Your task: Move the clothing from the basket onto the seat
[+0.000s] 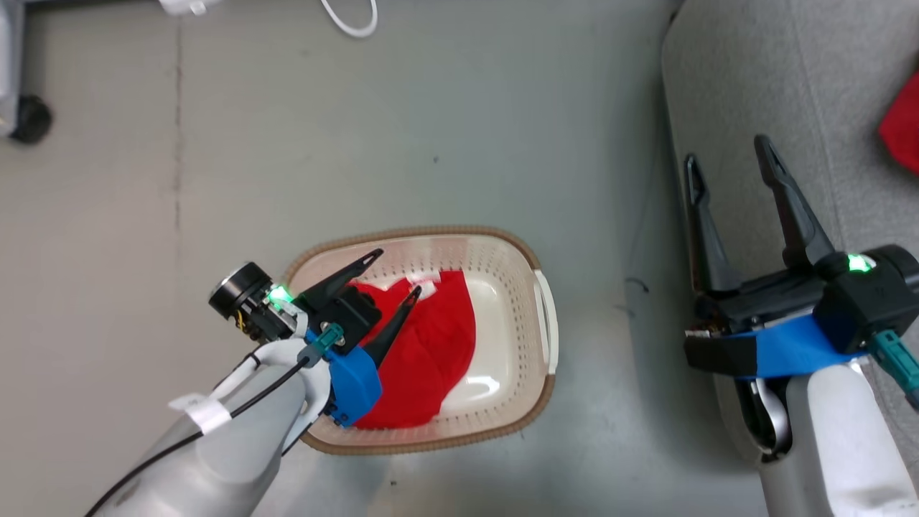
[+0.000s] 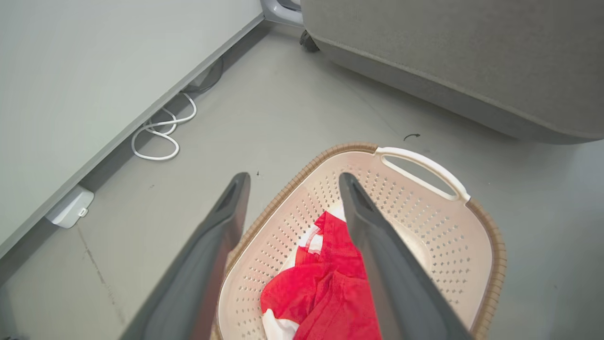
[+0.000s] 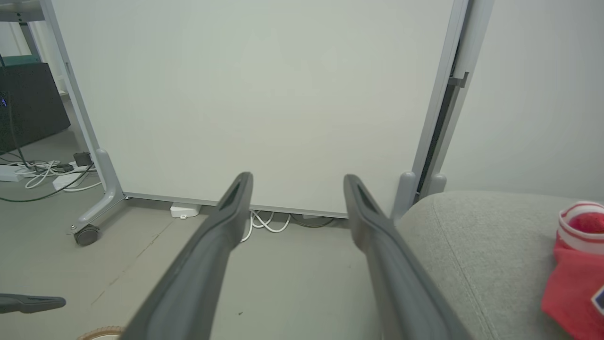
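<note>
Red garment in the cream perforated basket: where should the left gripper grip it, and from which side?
I would pinch the crumpled red cloth garment at its raised folds mid-heap, coming straight down from above: the walls of the cream perforated plastic basket block a sideways approach, and the open left gripper hangs over it.

A lab or office test room: ahead of the right claw stands a wheeled partition, with loose cables at its foot on bare grey floor. A sofa sits just right of the claw.
</note>
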### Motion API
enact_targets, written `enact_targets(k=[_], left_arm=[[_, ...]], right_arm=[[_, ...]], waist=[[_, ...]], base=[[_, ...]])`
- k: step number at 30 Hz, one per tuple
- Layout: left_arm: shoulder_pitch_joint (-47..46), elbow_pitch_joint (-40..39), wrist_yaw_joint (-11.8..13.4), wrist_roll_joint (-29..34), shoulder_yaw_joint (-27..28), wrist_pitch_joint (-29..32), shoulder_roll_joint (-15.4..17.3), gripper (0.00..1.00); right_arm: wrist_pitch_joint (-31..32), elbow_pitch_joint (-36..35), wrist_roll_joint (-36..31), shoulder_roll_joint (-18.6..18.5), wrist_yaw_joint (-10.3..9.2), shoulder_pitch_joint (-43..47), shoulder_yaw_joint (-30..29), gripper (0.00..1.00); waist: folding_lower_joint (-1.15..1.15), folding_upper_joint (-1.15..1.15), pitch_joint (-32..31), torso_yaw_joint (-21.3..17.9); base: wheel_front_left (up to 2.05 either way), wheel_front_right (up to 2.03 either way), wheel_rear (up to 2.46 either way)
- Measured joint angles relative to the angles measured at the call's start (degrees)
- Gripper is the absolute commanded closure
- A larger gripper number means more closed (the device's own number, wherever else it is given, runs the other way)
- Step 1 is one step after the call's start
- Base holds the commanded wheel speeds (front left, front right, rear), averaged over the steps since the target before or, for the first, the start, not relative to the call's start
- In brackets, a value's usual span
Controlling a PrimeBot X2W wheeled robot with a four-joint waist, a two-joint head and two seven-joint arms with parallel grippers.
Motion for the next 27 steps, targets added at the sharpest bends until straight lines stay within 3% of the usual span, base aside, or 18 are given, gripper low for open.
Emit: enact_targets(k=[12, 17, 27], left_arm=[[-11.73, 14.28, -0.01, -5.79, -18.83, 0.00, -0.13, 0.00], [-14.06, 18.23, -0.01, -6.77, -21.60, 1.46, -0.57, 0.00], [-16.01, 22.17, -0.01, -4.15, -22.43, 11.62, 0.16, 0.00]], right_arm=[[0.00, -3.47, -0.63, -0.01, 0.00, -6.11, 2.34, 0.00], [0.00, -4.86, -0.62, -0.01, 0.00, -7.14, 2.76, 0.00], [0.00, -7.94, -0.52, -0.01, 0.00, -7.76, 3.47, 0.00]], waist=[[0.00, 0.00, 13.19, -3.47], [0.00, 0.00, 16.84, -4.60], [0.00, 0.00, 23.93, -7.13]], base=[[0.00, 0.00, 0.00], [0.00, 0.00, 0.00], [0.00, 0.00, 0.00]])
